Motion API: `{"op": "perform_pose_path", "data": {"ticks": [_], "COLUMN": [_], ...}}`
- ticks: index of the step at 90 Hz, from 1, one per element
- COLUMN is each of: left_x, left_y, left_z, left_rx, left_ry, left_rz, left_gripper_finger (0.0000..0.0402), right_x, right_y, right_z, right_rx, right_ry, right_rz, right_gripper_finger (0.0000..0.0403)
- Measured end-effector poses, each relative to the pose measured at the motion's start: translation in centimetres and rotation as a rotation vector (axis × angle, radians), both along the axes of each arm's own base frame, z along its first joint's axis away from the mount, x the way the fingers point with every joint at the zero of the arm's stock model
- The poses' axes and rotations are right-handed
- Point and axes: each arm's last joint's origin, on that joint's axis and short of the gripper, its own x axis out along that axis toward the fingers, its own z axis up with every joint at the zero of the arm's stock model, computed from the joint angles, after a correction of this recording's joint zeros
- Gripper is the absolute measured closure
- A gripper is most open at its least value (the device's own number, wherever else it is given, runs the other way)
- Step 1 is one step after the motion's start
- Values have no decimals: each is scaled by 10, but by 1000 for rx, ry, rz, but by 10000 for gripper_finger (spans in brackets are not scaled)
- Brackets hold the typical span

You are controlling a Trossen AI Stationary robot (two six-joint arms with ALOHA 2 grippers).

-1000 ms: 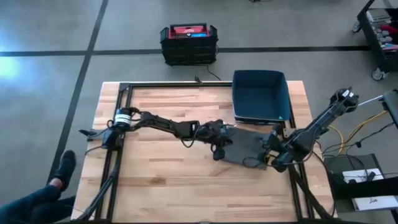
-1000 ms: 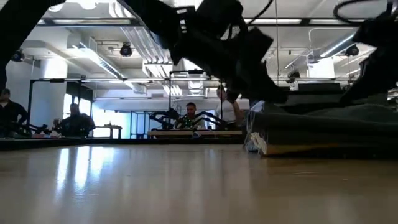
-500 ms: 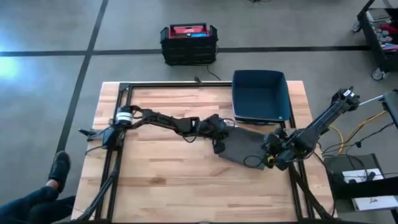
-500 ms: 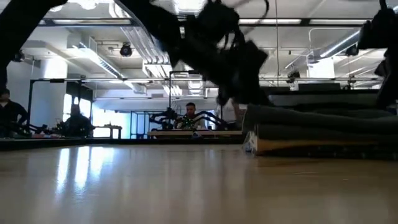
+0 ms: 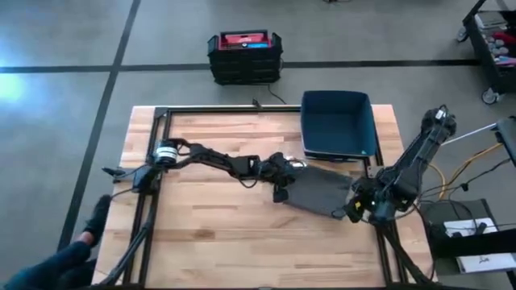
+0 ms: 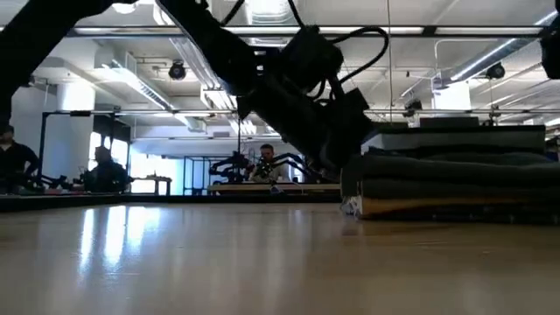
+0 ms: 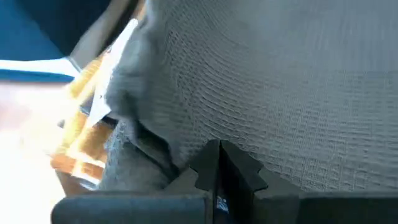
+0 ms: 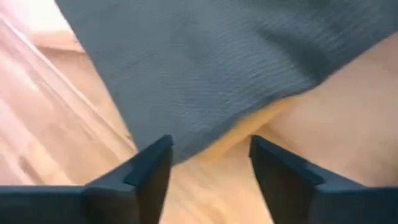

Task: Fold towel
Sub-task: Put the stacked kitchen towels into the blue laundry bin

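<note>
towel (image 5: 318, 190): folded grey slab, long axis running left gripper to right gripper
left gripper (image 5: 280, 176): fingers together, at its left end
right gripper (image 5: 360, 207): spread, holding nothing, at right corner

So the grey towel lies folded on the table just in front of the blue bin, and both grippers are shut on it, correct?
Only partly. The right wrist view shows the right gripper open, its fingers apart at the grey towel's edge. The left gripper is shut on the towel. The towel does lie folded on the table by the blue bin.
</note>
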Motion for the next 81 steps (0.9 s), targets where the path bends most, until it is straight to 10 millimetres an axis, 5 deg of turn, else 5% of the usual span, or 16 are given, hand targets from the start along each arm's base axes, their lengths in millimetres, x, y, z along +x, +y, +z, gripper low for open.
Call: {"op": "perform_pose_path", "data": {"ticks": [26, 58, 81], "left_x": [-17, -63, -79], "left_y": [-4, -43, -67], "left_z": [2, 38, 91], "left_rx": [4, 0, 10], "left_ry": [200, 490, 335], "left_rz": [-20, -27, -8], "left_gripper_finger": [402, 402, 402], "right_x": [-1, 6, 26], "right_y": [5, 7, 0], "right_z": [-18, -22, -41], "right_rx": [-1, -43, -23], "right_ry": [-38, -168, -350], "right_rz": [-43, -85, -109], "right_gripper_finger": [117, 114, 104]}}
